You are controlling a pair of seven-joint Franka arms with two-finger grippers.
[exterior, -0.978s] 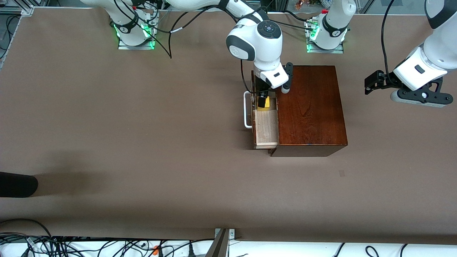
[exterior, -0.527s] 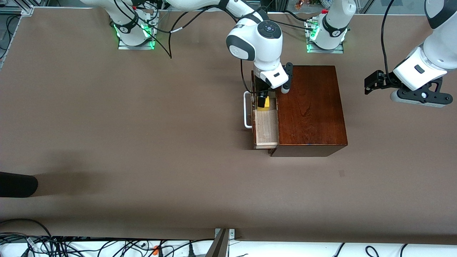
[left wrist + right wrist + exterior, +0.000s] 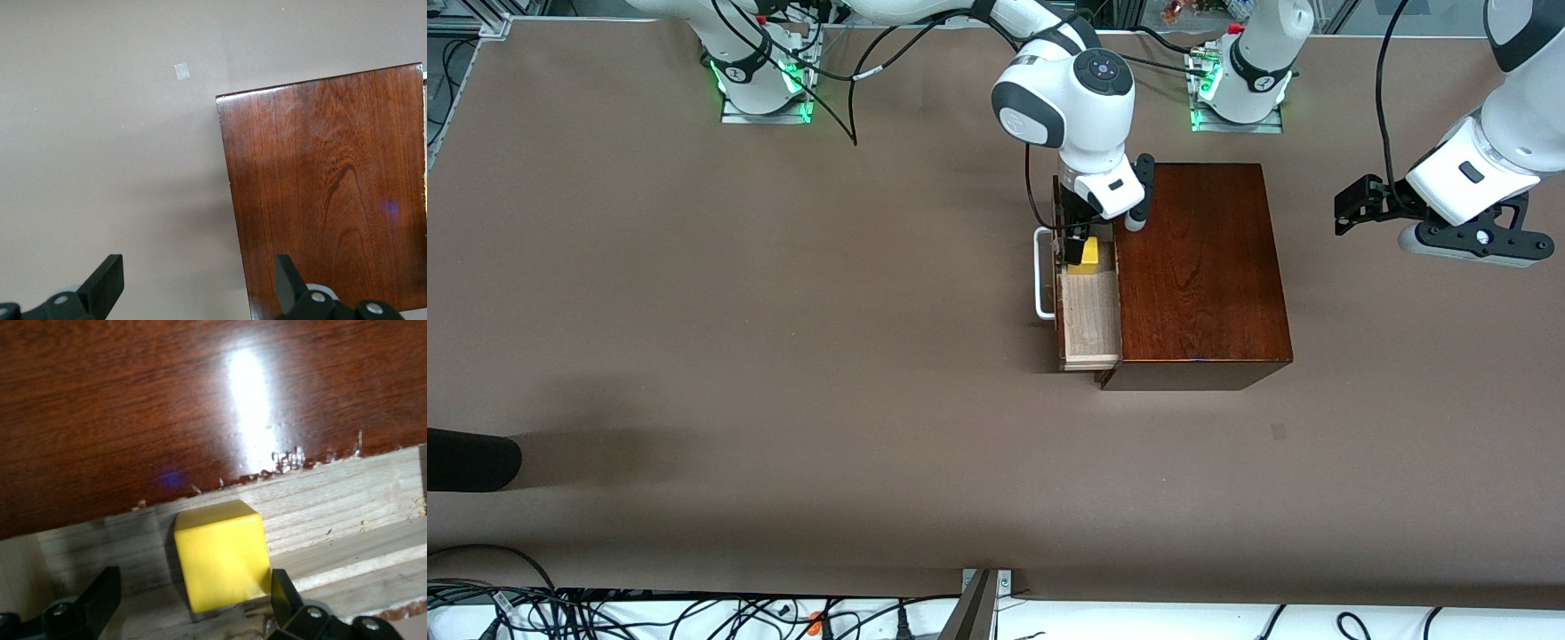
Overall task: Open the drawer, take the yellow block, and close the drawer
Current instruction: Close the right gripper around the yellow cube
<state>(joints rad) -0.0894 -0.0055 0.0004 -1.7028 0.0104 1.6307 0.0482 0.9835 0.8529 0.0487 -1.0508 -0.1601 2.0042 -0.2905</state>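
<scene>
The drawer [image 3: 1089,311] of the dark reddish-brown box [image 3: 1196,267] is pulled out, with its white handle [image 3: 1042,276] toward the right arm's end. The yellow block [image 3: 1088,254] sits on the drawer's pale floor, near the middle of the drawer's length. My right gripper [image 3: 1080,252] is lowered into the drawer, open, astride the block [image 3: 220,557]. One finger [image 3: 283,593] touches the block and the other [image 3: 103,590] stands apart from it. My left gripper [image 3: 1352,209] waits open and empty [image 3: 198,287] in the air over the table, beside the box [image 3: 327,180].
A small grey tape mark [image 3: 1278,432] lies on the table nearer the front camera than the box. A black object [image 3: 471,460] pokes in at the table's edge at the right arm's end. Cables run along the front edge.
My right hand has shifted slightly toward the robots' bases over the drawer, and more of the yellow block shows beside its finger. The left arm has not moved.
</scene>
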